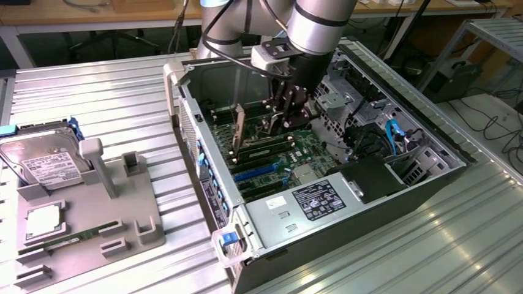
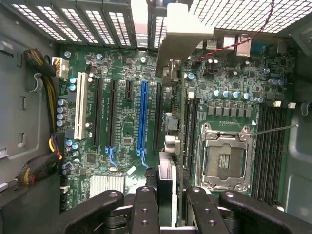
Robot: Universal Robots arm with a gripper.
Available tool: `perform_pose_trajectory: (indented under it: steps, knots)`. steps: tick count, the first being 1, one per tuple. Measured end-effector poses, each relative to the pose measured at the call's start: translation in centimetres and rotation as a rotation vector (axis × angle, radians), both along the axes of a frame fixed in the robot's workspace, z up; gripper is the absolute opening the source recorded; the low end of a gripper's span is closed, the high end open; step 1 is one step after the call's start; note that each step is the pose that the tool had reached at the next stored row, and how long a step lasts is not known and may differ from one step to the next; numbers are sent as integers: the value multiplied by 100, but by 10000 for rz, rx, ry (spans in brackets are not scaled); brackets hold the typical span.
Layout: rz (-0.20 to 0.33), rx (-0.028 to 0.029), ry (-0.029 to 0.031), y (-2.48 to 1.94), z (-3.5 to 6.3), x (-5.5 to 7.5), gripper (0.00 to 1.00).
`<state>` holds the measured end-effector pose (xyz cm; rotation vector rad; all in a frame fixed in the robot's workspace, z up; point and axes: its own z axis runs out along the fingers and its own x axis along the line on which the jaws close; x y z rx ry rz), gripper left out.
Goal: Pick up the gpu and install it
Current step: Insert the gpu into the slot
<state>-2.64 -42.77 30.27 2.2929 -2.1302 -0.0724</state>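
Observation:
My gripper (image 1: 288,116) reaches down into the open computer case (image 1: 204,177) and is shut on the gpu (image 2: 165,178). In the wrist view the card shows edge-on between the two black fingers (image 2: 146,202), with its silvery end bracket (image 2: 181,36) at the slotted rear wall of the case. It stands upright over the motherboard (image 2: 122,146), in line with the black slot (image 2: 157,114) beside the blue slot (image 2: 143,114). I cannot tell whether its lower edge sits in the slot. In the exterior view the gpu (image 1: 240,125) appears as a thin upright strip next to the gripper.
The CPU socket (image 2: 224,156) lies beside the card and yellow-black cables (image 2: 41,83) run along one case wall. The power supply (image 1: 319,202) fills the case's near end. On the exterior view's left, a grey fixture (image 1: 122,208) holds a hard drive (image 1: 45,162), a processor (image 1: 41,222) and a memory stick (image 1: 72,240).

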Motion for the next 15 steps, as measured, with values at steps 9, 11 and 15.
perform_pose_trajectory:
  steps: [9,11,15]
  knots:
    - [-312,48,-59,-1,-121,-12,27]
    - [-485,46,-59,-12,-140,-13,27]
    - [-501,33,-60,-106,-145,-12,27]
